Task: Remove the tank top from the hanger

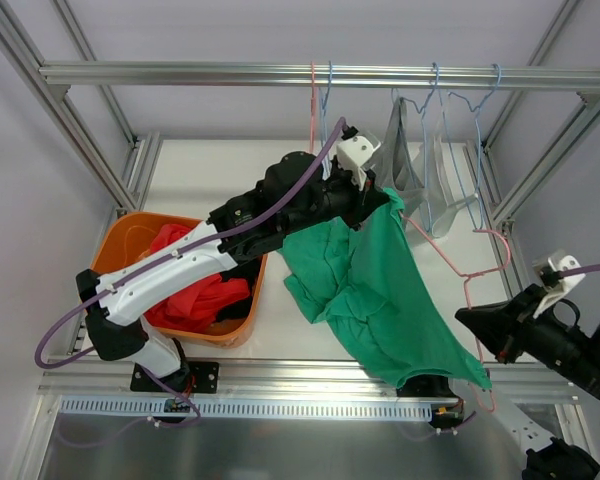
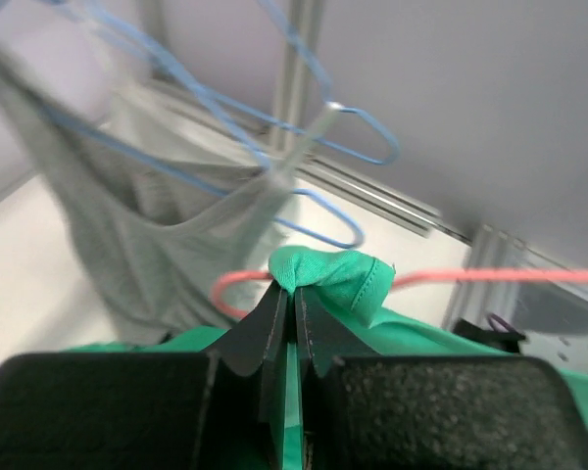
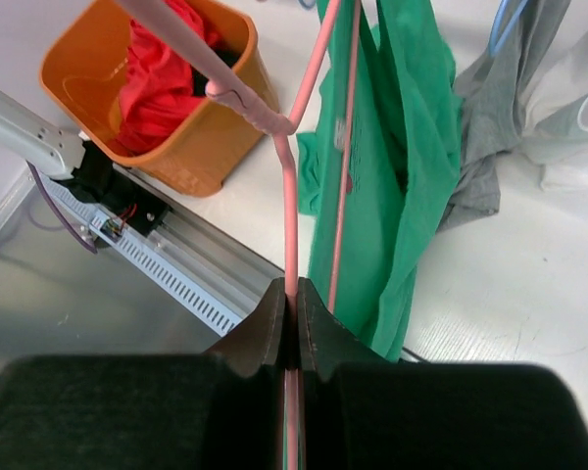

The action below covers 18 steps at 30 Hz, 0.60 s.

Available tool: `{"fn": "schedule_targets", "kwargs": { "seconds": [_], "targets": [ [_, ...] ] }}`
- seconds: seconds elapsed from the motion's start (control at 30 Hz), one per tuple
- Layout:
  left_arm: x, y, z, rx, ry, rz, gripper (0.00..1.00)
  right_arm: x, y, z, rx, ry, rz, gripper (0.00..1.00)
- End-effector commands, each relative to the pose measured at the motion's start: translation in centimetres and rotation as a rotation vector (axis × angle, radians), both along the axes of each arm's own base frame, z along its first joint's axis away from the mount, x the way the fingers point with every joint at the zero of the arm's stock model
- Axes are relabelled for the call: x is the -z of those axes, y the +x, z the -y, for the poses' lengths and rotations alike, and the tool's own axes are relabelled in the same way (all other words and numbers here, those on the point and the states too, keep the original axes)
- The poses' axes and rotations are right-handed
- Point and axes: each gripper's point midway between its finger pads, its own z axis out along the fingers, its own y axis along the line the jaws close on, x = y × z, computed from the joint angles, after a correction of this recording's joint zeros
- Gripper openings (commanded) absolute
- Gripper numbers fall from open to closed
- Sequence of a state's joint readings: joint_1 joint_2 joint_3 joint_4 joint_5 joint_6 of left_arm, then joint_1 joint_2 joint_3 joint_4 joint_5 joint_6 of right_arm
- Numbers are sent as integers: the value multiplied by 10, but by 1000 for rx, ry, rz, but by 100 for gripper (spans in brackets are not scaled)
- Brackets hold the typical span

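A green tank top (image 1: pixel 380 290) hangs stretched between my two arms, draped over a pink hanger (image 1: pixel 472 272). My left gripper (image 1: pixel 378 195) is shut on a bunched strap of the top (image 2: pixel 328 274), held high near the rail. My right gripper (image 1: pixel 472 325) is shut on the pink hanger's wire (image 3: pixel 290 211) at the lower right. In the right wrist view the green top (image 3: pixel 412 147) hangs beside the hanger's other wire (image 3: pixel 345 147). The pink wire (image 2: pixel 490 278) also shows behind the strap in the left wrist view.
An orange bin (image 1: pixel 120 240) with red clothes (image 1: pixel 195 295) stands at the left. A grey top (image 1: pixel 410 165) and a white one (image 1: pixel 450 190) hang on blue hangers (image 1: pixel 460 110) from the metal rail (image 1: pixel 280 75). An empty pink hanger (image 1: pixel 313 100) hangs there too.
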State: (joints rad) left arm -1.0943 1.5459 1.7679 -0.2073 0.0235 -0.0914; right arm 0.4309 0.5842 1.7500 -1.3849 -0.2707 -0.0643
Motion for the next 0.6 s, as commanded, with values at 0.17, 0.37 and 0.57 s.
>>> {"fn": "schedule_targets", "kwargs": {
  "seconds": [0.17,0.37,0.57],
  "targets": [
    [-29,48,-66,-457,-114,-2,0,22,-46,-2,-156,17,39,0],
    [-14,25,-45,-287,-99,-51,0,-2,-66,11,-126,92,219,0],
    [6,-63,-19,224,-86,-123,0,-32,-27,10,-15,202,402,0]
  ]
}}
